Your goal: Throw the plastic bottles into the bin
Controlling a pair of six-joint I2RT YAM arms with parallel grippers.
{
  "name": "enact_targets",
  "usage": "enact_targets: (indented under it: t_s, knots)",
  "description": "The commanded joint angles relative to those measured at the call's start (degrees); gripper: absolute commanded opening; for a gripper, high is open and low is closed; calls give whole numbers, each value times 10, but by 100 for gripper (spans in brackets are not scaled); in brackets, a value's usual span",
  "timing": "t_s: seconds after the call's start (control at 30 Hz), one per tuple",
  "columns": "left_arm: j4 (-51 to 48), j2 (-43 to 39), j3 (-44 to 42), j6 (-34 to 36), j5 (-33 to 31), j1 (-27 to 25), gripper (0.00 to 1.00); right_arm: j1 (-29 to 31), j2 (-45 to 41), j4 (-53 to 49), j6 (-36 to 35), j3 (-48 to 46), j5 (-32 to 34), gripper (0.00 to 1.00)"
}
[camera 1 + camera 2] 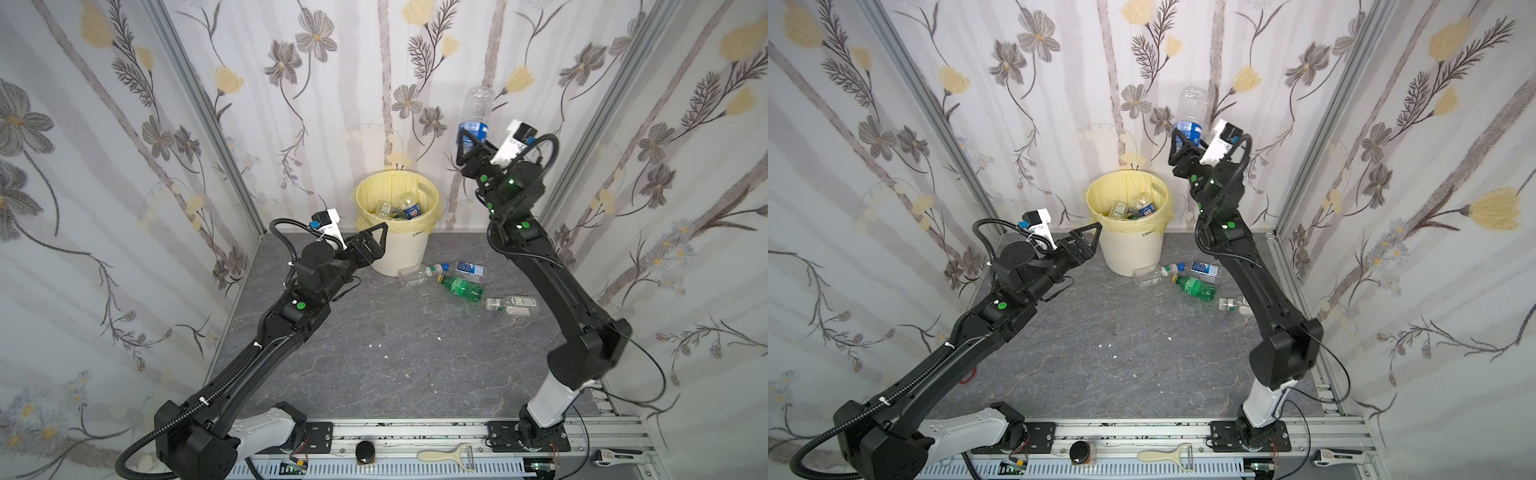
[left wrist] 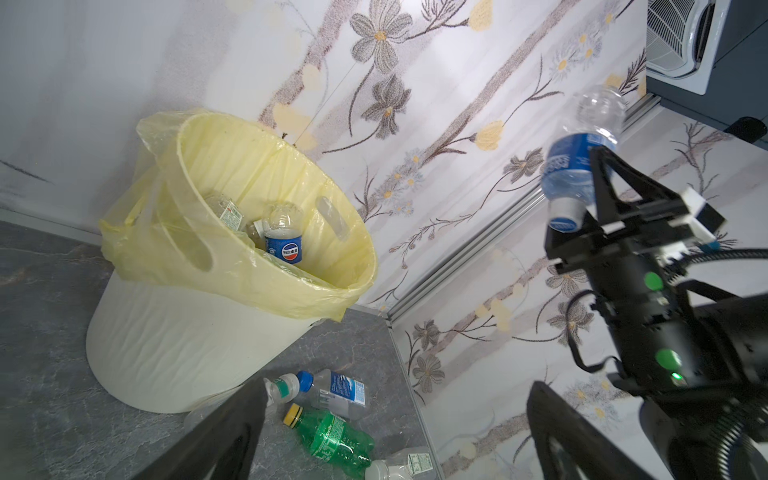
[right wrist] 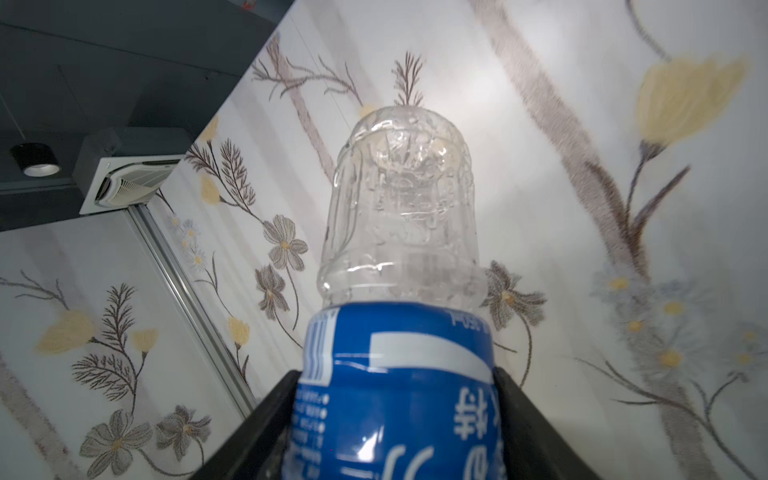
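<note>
My right gripper (image 1: 471,134) is raised high to the right of the bin (image 1: 399,253) and shut on a clear plastic bottle (image 1: 478,106) with a blue label. The bottle stands base up, cap toward the palm; in the right wrist view both fingers (image 3: 266,419) press its label (image 3: 399,399). My left gripper (image 1: 379,231) is open and empty, hovering at the bin's left side near the rim. The bin, cream with a yellow bag, holds bottles (image 2: 282,237). Several bottles lie on the floor to its right, among them a green one (image 1: 461,287) and a blue-capped one (image 1: 467,268).
Floral walls close the cell on three sides; the bin stands against the back wall. Small white scraps (image 1: 382,345) lie on the grey floor. On the front rail sit a cream peeler (image 1: 449,456), a black knob (image 1: 365,452) and a hand tool (image 1: 615,457).
</note>
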Motion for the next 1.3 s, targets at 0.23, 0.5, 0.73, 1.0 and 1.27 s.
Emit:
enact_targets:
  t_s: [0.23, 0.5, 0.73, 1.0, 1.27]
  knots:
    - [1, -10, -23, 2, 12, 16, 100, 23, 65, -97, 38, 80, -55, 100]
    - [1, -3, -26, -8, 22, 16, 100, 17, -6, -86, 27, -3, -48, 100]
    - [1, -13, -41, -25, 25, 16, 100, 6, -69, -67, 19, -91, -50, 100]
    - [2, -5, -55, -46, 36, 5, 100, -17, -161, -67, 1, -226, -40, 100]
    - [8, 27, -60, -48, 26, -49, 100, -64, -282, -87, -10, -420, -19, 100]
